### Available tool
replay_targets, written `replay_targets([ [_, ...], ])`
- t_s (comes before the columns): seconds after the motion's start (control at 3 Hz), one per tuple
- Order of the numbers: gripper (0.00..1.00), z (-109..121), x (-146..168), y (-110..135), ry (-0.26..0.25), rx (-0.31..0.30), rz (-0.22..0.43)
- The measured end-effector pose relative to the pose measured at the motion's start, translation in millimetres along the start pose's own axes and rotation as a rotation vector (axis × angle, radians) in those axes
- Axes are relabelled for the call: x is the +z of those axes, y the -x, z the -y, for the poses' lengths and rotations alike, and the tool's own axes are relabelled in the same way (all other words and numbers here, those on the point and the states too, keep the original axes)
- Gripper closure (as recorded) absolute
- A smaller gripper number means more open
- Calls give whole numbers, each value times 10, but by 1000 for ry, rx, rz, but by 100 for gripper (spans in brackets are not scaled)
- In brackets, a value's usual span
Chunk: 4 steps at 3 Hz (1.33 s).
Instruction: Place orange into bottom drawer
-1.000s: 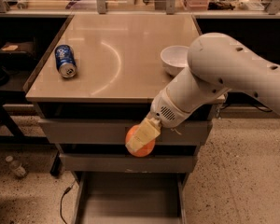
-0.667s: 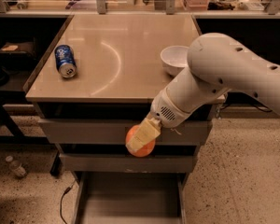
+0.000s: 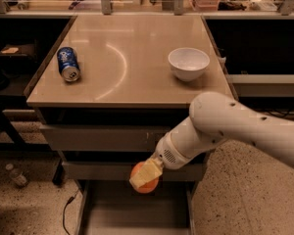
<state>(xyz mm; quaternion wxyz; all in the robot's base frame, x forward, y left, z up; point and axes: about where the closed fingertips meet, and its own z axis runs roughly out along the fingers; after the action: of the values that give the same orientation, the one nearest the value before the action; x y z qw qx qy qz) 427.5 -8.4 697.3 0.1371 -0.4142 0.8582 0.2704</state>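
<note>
The orange point(image 3: 148, 185) is held in my gripper point(image 3: 144, 176), whose pale yellow fingers are closed around it. It hangs in front of the middle drawer front, just above the open bottom drawer point(image 3: 132, 214), a wide shallow grey tray pulled out at the bottom of the view. My white arm point(image 3: 225, 129) reaches in from the right and hides the cabinet's right front corner.
A blue soda can point(image 3: 68, 64) lies on its side at the left of the tabletop point(image 3: 127, 48). A white bowl point(image 3: 188, 63) stands at the right. Two closed upper drawer fronts point(image 3: 98, 138) sit above the open one. A small bottle point(image 3: 15, 175) lies on the floor at the left.
My arm has dropped lower and moved off the bowl, which now shows in full. The orange has come down with the gripper toward the open bottom drawer.
</note>
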Motion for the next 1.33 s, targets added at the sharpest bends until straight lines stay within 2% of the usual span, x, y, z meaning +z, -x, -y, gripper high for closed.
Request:
replay_targets([
  [0.33, 100, 144, 497, -299, 13, 77, 10],
  [0.67, 100, 144, 497, -299, 13, 77, 10],
  [1.0, 100, 243, 739, -415, 17, 104, 5],
  [1.33, 100, 471, 1044, -613, -4, 139, 50],
])
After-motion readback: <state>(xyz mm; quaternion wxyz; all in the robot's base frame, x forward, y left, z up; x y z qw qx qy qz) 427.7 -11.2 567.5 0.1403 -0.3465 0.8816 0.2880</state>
